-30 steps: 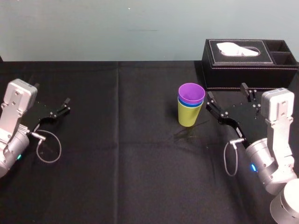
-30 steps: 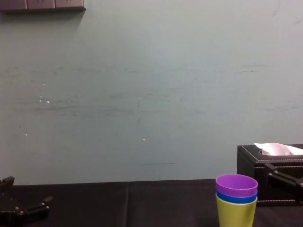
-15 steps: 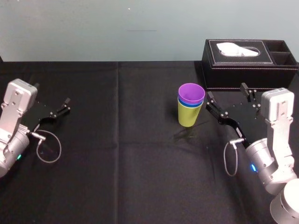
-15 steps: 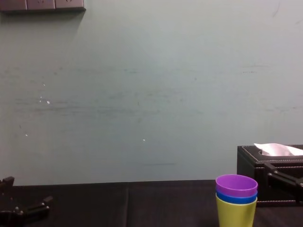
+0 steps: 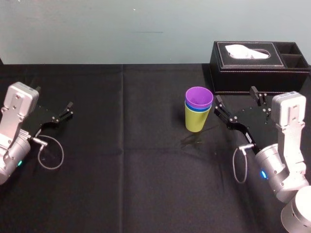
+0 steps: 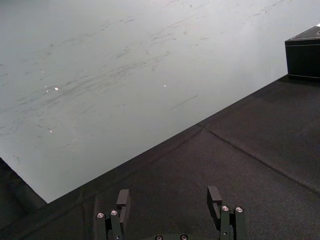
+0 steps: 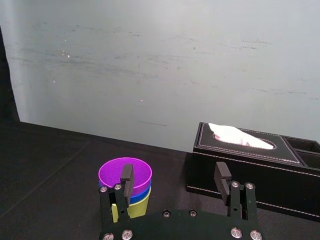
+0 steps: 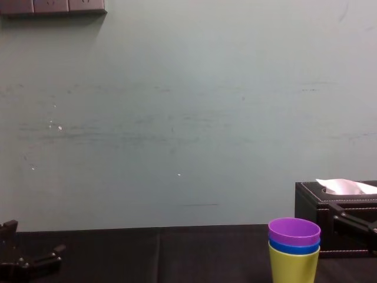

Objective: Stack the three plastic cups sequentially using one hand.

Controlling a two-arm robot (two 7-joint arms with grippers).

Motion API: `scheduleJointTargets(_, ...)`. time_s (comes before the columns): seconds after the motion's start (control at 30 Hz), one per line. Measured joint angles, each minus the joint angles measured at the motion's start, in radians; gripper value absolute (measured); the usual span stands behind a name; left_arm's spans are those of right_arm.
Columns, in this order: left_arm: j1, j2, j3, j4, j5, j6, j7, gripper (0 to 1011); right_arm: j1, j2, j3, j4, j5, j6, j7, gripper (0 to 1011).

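Nothing is differing from the frame half a second earlier. The left gripper (image 6: pixel 168 200) is waiting at the left side of the table (image 5: pixel 146 165), arm folded back, fingers spread apart and empty. Right of centre the three cups are standing upright as one stack: the purple cup (image 5: pixel 198 97) nested in the blue cup (image 5: pixel 194 108), both inside the yellow-green cup (image 5: pixel 196 122). The right gripper (image 5: pixel 236 95) is hovering just right of the stack without touching it, fingers spread wide and empty, in front of the tissue box (image 5: pixel 257 73).
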State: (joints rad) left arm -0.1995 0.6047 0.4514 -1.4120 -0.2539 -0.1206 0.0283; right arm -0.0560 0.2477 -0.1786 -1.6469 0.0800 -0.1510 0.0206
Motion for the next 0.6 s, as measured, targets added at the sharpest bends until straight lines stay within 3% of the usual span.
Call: scheduleJointTargets(0.6,0.0,0.0,0.0,0.0,0.0,0.0,0.0,1011,0.0,0.0,0.0,0.0,0.0,0.0,0.0,1003)
